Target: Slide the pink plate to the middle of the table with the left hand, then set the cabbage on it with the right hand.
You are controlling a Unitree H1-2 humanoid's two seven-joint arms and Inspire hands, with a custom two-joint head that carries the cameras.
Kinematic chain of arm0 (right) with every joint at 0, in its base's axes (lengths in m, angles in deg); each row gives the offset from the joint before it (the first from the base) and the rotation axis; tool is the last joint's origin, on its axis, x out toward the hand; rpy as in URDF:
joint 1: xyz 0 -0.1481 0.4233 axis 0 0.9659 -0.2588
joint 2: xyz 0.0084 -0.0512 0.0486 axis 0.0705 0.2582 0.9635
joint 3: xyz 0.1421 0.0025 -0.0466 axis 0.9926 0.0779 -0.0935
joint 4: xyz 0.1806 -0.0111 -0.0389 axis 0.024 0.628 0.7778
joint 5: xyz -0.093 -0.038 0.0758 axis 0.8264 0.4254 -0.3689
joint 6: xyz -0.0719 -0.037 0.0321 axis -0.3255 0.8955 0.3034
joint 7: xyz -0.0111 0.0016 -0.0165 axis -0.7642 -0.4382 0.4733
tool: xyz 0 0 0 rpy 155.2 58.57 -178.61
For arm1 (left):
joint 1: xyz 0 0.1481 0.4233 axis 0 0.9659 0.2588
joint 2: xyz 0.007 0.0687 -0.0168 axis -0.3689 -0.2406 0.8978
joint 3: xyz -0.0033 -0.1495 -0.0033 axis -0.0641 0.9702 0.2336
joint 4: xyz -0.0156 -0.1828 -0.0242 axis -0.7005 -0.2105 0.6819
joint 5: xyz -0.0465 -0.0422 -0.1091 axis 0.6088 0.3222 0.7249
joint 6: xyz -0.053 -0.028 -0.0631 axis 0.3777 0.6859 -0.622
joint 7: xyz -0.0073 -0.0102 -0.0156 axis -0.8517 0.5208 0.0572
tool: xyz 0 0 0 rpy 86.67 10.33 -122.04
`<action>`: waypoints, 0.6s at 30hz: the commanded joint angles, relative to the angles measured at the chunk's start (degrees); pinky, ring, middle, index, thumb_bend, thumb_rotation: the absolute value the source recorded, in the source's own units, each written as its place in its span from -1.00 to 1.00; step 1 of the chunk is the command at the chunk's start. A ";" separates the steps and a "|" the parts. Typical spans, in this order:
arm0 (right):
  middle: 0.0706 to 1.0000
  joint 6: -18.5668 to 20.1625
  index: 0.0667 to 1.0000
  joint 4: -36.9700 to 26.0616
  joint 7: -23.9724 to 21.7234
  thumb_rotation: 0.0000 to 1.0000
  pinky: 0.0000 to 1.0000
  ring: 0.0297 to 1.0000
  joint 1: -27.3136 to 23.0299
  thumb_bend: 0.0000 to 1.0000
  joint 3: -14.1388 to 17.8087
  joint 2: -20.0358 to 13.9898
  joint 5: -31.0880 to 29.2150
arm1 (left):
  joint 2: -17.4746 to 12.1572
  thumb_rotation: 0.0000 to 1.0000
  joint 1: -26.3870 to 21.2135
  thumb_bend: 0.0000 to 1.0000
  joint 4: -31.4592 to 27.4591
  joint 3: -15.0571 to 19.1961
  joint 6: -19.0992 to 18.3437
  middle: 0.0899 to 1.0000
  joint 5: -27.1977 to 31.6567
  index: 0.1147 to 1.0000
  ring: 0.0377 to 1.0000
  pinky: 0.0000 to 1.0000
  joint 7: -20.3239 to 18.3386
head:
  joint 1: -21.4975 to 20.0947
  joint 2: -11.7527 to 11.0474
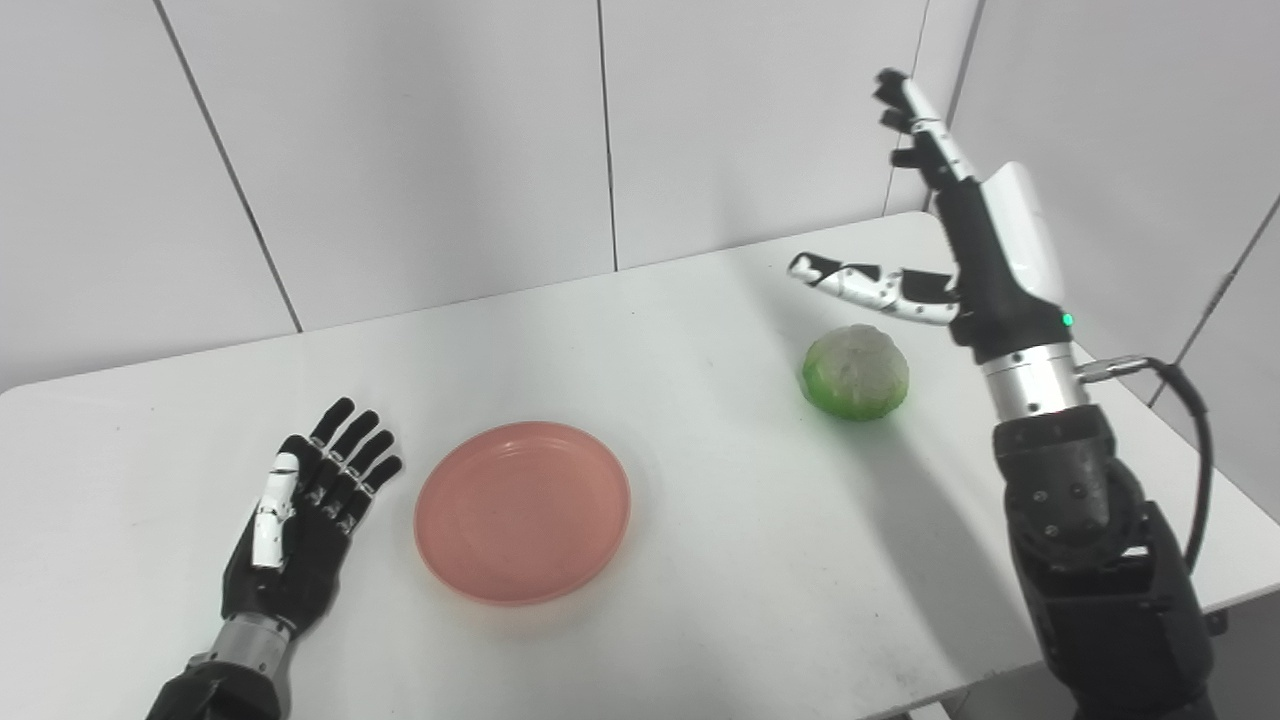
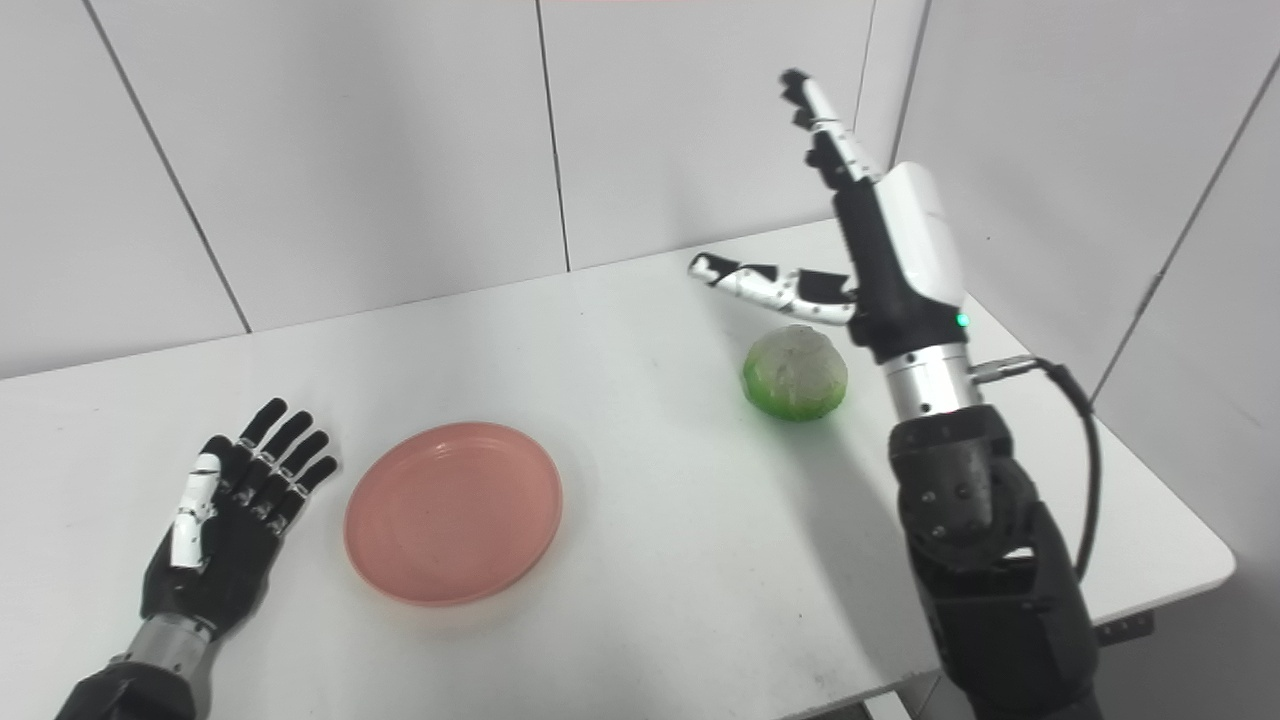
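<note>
Pink plate [image 1: 522,511], round, shallow, smooth plastic by the look: sits flat on the white bench [image 1: 700,600] toward the near-left, just beside the black left hand [image 1: 300,530], not touching it. Probably light and stiff, prone to skate on the slick top; best pushed at the near-left rim with flat fingers, not pinched. Left hand lying palm up on the bench, fingers [image 1: 350,450] spread and holding nothing. Farther back and to the right, pale green round cabbage [image 1: 855,372] resting on the bench, well apart from the plate. Looks light, firm and rounded, likely to roll; best cupped from above around its widest part. Right hand [image 1: 950,250] raised behind and above the cabbage, fingers wide, thumb out sideways, empty. Cabbage's far side and underside hidden; real or imitation impossible to tell. Left forearm cut off at the bottom edge.
</note>
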 commanded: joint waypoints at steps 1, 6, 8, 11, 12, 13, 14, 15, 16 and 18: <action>0.88 1.48 0.93 0.10 -0.36 0.17 0.72 0.85 -0.31 1.00 1.32 -1.84 0.13 | -0.96 0.74 3.51 -0.08 3.98 0.30 -1.67 0.75 -0.40 0.72 0.75 0.65 -0.11 | -0.25 -0.08; 0.91 3.34 0.99 2.75 -1.41 0.14 0.64 0.83 0.99 1.00 2.68 -3.83 -0.43 | -1.15 0.64 3.52 -0.09 3.29 1.06 -3.03 0.72 0.16 0.68 0.71 0.59 0.34 | -1.00 0.08; 0.92 4.19 1.00 4.28 -2.14 0.15 0.65 0.85 1.38 1.00 2.81 -4.64 -0.71 | -1.36 0.66 3.46 -0.11 3.42 1.14 -2.91 0.71 0.18 0.68 0.71 0.60 0.27 | -1.17 0.14; 0.96 6.13 1.00 6.34 -4.71 0.17 0.69 0.89 1.68 1.00 1.67 -6.27 -0.67 | -1.79 0.68 3.19 -0.11 4.44 1.24 -2.47 0.71 0.29 0.67 0.71 0.62 -0.14 | -1.40 0.39; 0.98 6.71 1.00 7.22 -5.82 0.20 0.71 0.91 1.70 1.00 1.17 -6.90 -0.77 | -1.89 0.66 3.11 -0.10 4.72 1.24 -2.44 0.70 0.38 0.66 0.71 0.61 -0.20 | -1.40 0.39; 0.99 7.04 1.00 8.21 -6.68 0.20 0.71 0.91 1.66 1.00 0.73 -7.46 -1.05 | -1.95 0.66 3.05 -0.09 4.93 1.21 -2.38 0.69 0.41 0.65 0.70 0.60 -0.16 | -1.40 0.39; 1.00 7.13 1.00 8.78 -7.11 0.20 0.73 0.93 1.62 1.00 0.51 -7.76 -1.30 | -1.97 0.66 3.02 -0.09 5.00 1.19 -2.38 0.69 0.42 0.65 0.70 0.61 -0.12 | -1.40 0.39; 1.00 6.69 1.00 9.95 -7.33 0.20 0.73 0.93 1.50 1.00 -0.10 -8.22 -1.04 | -2.06 0.67 3.06 -0.08 4.92 1.12 -2.33 0.69 0.28 0.65 0.70 0.61 -0.06 | -1.38 0.65; 0.99 6.36 1.00 10.71 -7.43 0.20 0.69 0.91 1.41 1.00 -0.53 -8.52 -0.78 | -2.13 0.67 3.09 -0.08 4.86 1.09 -2.29 0.68 0.17 0.63 0.69 0.60 -0.05 | -1.38 0.65; 1.00 6.34 1.00 12.46 -7.77 0.23 0.71 0.92 1.09 1.00 -1.70 -9.10 -0.39 | -2.19 0.67 3.25 -0.08 4.34 1.11 -2.46 0.66 0.04 0.62 0.67 0.59 0.24 | -1.63 0.80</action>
